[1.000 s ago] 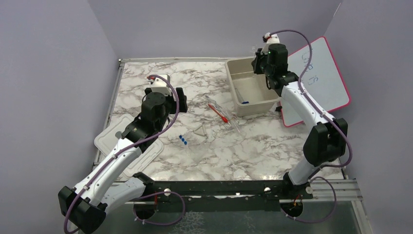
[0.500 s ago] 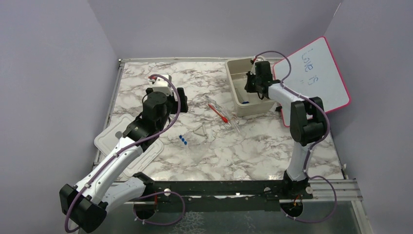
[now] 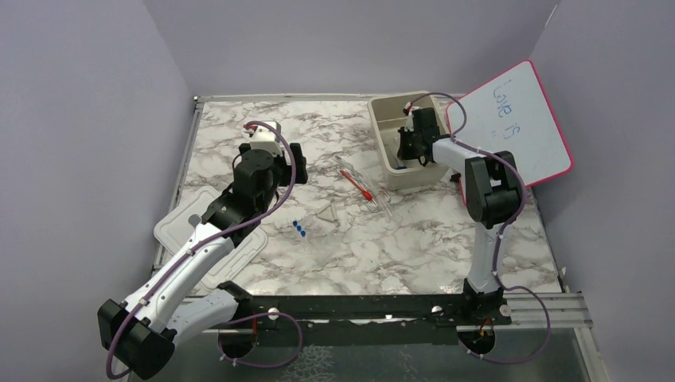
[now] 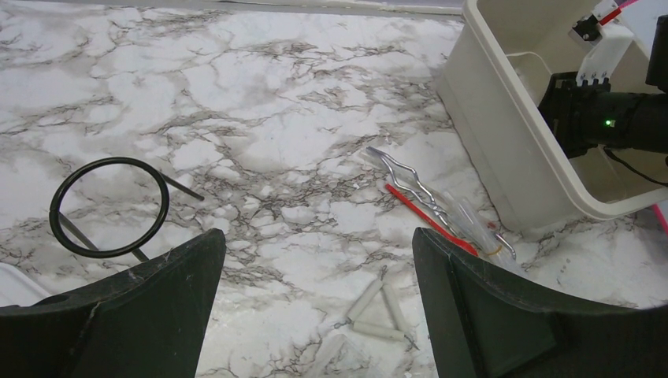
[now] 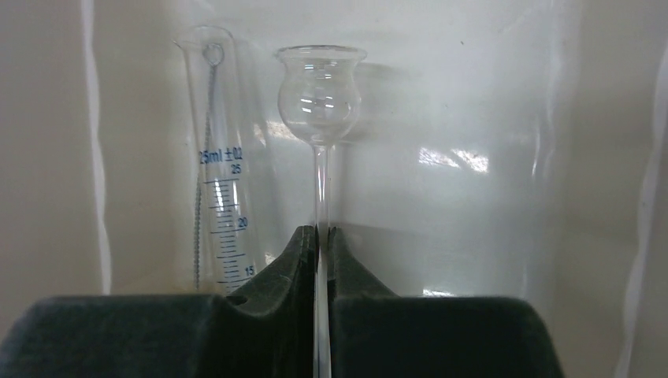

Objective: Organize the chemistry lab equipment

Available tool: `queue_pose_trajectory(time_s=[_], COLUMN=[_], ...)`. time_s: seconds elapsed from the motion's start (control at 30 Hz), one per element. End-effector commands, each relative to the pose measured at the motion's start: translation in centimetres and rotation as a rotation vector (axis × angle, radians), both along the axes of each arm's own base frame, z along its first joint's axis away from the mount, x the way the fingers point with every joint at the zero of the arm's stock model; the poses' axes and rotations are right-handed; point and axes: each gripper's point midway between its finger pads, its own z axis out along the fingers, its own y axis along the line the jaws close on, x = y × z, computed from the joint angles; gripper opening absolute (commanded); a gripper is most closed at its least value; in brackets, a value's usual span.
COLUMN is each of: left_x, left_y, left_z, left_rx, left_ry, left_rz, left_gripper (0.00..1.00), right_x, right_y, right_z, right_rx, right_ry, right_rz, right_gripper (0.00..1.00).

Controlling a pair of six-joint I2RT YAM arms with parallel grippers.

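Lab gear sits half sorted: right jaws, inside the tub point(image 3: 382, 143) at upper right, pinch a glass funnel point(image 5: 319, 94) by its thin stem, likely to spare the bulb. Left jaws hang wide apart above ring point(image 4: 109, 161), clamp point(image 4: 406, 179) and dropper point(image 4: 429, 219) on the table point(image 4: 260, 94).

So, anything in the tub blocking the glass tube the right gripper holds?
Nothing visibly blocks the glass tube; the right gripper is shut on its stem. A graduated cylinder sits beside it in the tub, left in the wrist view.
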Motion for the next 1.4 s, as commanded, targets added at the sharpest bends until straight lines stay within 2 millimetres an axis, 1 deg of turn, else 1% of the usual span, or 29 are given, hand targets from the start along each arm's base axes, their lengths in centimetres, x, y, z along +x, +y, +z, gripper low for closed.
queue_pose_trajectory(time_s=[0.0,0.07,0.13,0.23,0.43,0.5,0.6,0.73,0.8,0.87,0.97,1.03,1.07,1.2,1.27,1.37], left_x=[0.1,0.1,0.1,0.1,0.0,0.0,-0.1,-0.1,-0.2,-0.2,-0.3,-0.4,-0.4,-0.5,-0.5,-0.3], left_y=[-0.1,-0.2,-0.2,-0.2,-0.3,-0.3,-0.4,-0.6,-0.6,-0.5,-0.2,0.0,0.1,0.3,0.3,0.2], left_z=[0.3,0.3,0.3,0.3,0.5,0.4,0.4,0.3,0.5,0.6,0.8,0.9,0.9,1.0,1.1,0.9], left_rx=[-0.008,-0.007,-0.006,-0.006,-0.012,-0.011,-0.014,-0.017,-0.02,-0.021,-0.022,-0.023,-0.023,-0.024,-0.022,-0.018], left_ry=[-0.014,-0.014,-0.013,-0.014,-0.018,-0.016,-0.014,-0.011,-0.012,-0.016,-0.024,-0.03,-0.032,-0.039,-0.039,-0.035], left_rz=[-0.008,-0.012,-0.013,-0.014,-0.02,-0.023,-0.029,-0.037,-0.038,-0.035,-0.024,-0.016,-0.012,-0.007,-0.007,-0.009], left_gripper=[0.91,0.91,0.91,0.91,0.91,0.91,0.91,0.91,0.91,0.91,0.91,0.91,0.91,0.91,0.91,0.91], right_x=[0.2,0.1,0.0,-0.1,-1.1,-1.7,-2.9,-5.1,-6.5,-7.8,-9.8,-11.0,-11.4,-12.7,-13.1,-13.1], right_y=[1.1,1.2,1.1,0.9,0.8,0.7,1.2,3.2,4.8,6.7,9.4,11.0,11.4,12.3,12.2,11.8], right_z=[-0.1,0.1,0.9,3.5,9.9,11.7,13.9,16.6,18.0,18.9,19.1,18.3,17.5,13.6,11.8,9.6], right_rx=[0.028,0.032,0.038,0.05,0.088,0.095,0.102,0.11,0.113,0.103,0.077,0.051,0.027,-0.098,-0.174,-0.278], right_ry=[0.019,0.028,0.024,-0.014,-0.088,-0.105,-0.125,-0.167,-0.198,-0.221,-0.23,-0.223,-0.216,-0.165,-0.139,-0.121], right_rz=[0.063,0.054,0.043,0.02,0.008,0.001,0.014,0.051,0.081,0.116,0.167,0.212,0.219,0.263,0.262,0.237], right_gripper=[0.11,0.18,0.26,0.35,0.43,0.44,0.44,0.45,0.45,0.45,0.45,0.45,0.45,0.45,0.46,0.46])
